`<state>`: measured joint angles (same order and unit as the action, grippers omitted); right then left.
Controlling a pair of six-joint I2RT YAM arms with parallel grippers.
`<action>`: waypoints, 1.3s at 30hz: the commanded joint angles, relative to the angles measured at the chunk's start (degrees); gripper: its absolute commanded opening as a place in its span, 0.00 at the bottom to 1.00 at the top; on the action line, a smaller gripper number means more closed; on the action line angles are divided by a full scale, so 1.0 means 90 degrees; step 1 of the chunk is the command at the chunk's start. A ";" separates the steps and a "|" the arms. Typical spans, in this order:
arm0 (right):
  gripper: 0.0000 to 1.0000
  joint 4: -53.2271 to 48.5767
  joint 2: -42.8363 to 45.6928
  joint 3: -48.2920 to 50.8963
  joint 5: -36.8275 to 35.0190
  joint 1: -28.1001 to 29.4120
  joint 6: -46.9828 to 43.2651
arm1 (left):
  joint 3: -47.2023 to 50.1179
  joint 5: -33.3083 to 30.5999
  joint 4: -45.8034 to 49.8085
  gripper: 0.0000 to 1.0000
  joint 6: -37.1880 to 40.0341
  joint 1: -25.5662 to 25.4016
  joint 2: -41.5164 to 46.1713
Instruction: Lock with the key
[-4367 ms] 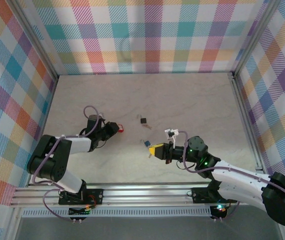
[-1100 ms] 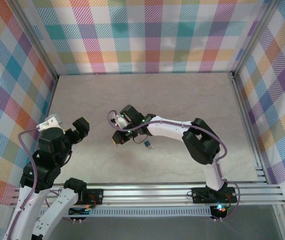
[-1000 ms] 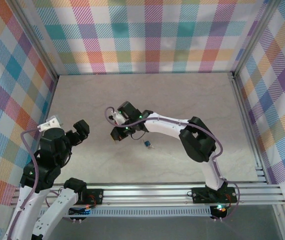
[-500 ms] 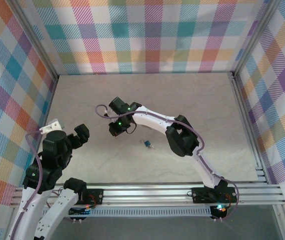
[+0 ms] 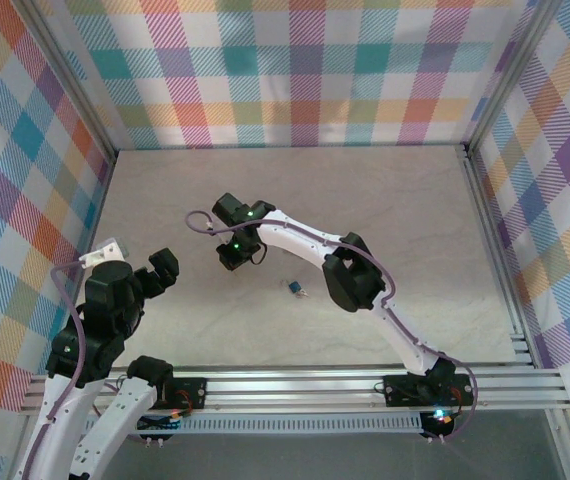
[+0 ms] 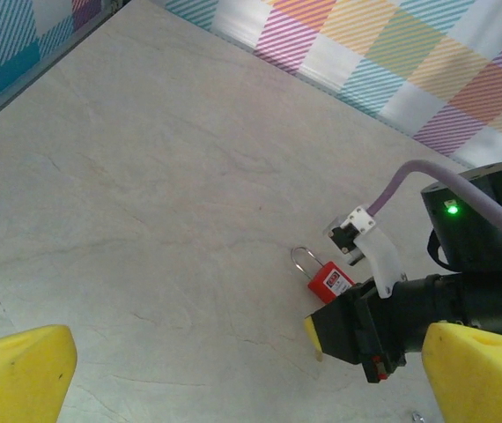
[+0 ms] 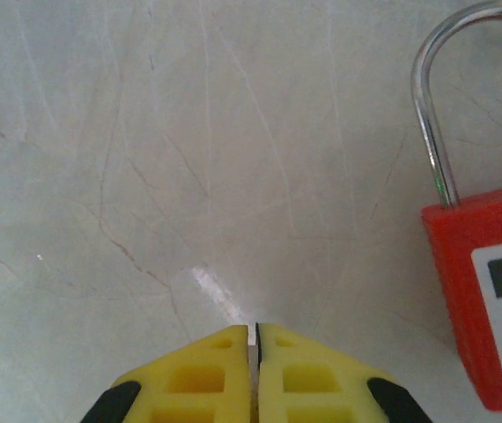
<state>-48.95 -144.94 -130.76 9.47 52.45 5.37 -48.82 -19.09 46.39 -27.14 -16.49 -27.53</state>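
Observation:
A red padlock [image 6: 331, 281] lies flat on the table with its silver shackle [image 6: 302, 261] raised; it also sits at the right edge of the right wrist view [image 7: 490, 304]. My right gripper [image 7: 253, 333] is low over the table just left of the padlock, its yellow pads shut on a thin grey sliver, the key [image 7: 253, 339]. The same gripper [image 5: 227, 257] reaches far left in the top view and its yellow tip [image 6: 313, 328] is close beside the padlock body. My left gripper [image 5: 161, 268] hangs raised at the left, open [image 6: 251, 374] and holding nothing.
A small blue padlock [image 5: 294, 289] lies on the table right of my right gripper, under the stretched forearm [image 5: 295, 240]. Plaid walls [image 5: 295, 70] enclose the marble table [image 5: 415, 220] on three sides. A purple cable [image 6: 401, 181] loops over the right wrist.
My right arm has swung left from near the blue padlock to beside the red padlock. My left arm has pulled back from the red padlock and risen, open.

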 commanded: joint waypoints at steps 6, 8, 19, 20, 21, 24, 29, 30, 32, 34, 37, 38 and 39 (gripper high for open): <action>0.13 -0.0298 -0.0224 -0.0339 -0.0091 -0.0026 -0.0215 | 0.0114 0.0059 -0.0201 1.00 0.0163 0.0074 0.0091; 0.16 -0.0336 -0.0275 -0.0424 -0.0076 -0.0027 -0.0234 | 0.0112 0.0066 -0.0193 1.00 0.0163 0.0084 0.0100; 0.30 -0.0381 -0.0268 -0.0486 -0.0066 -0.0046 -0.0255 | 0.0126 0.0080 -0.0223 1.00 0.0176 0.0099 0.0101; 0.31 -0.0386 -0.0231 -0.0482 -0.0058 -0.0046 -0.0255 | 0.0130 0.0089 -0.0223 1.00 0.0178 0.0102 0.0100; 0.32 -0.0391 -0.0182 -0.0481 -0.0024 -0.0041 -0.0246 | 0.0132 0.0083 -0.0223 1.00 0.0178 0.0104 0.0100; 0.35 -0.0384 0.0011 -0.0453 0.0156 -0.0027 -0.0260 | 0.0135 0.0097 -0.0242 1.00 0.0183 0.0114 0.0096; 0.46 -0.0195 0.0585 -0.0151 0.0500 0.0091 -0.0362 | 0.0144 0.0127 -0.0252 1.00 0.0196 0.0123 0.0080; 0.48 -0.0128 0.0731 -0.0069 0.0585 0.0110 -0.0355 | 0.0142 0.0134 -0.0250 1.00 0.0193 0.0123 0.0080; 0.51 -0.0037 0.0961 0.0049 0.0665 0.0110 -0.0287 | 0.0133 0.0133 -0.0242 1.00 0.0194 0.0123 0.0090; 0.54 0.0025 0.1193 0.0160 0.0737 0.0110 -0.0256 | 0.0132 0.0149 -0.0242 1.00 0.0203 0.0123 0.0100; 0.59 0.0179 0.1545 0.0406 0.0810 0.0101 -0.0210 | 0.0146 0.0199 -0.0252 1.00 0.0204 0.0123 0.0110; 0.60 0.0225 0.1645 0.0475 0.0808 0.0100 -0.0184 | 0.0143 0.0220 -0.0264 1.00 0.0212 0.0123 0.0110; 0.60 0.0291 0.1773 0.0568 0.0763 0.0091 -0.0139 | 0.0141 0.0235 -0.0262 1.00 0.0215 0.0124 0.0110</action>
<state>-48.07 -132.62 -127.42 14.76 53.06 3.64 -48.14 -17.98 46.11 -26.06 -15.97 -27.24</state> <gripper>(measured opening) 0.599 0.997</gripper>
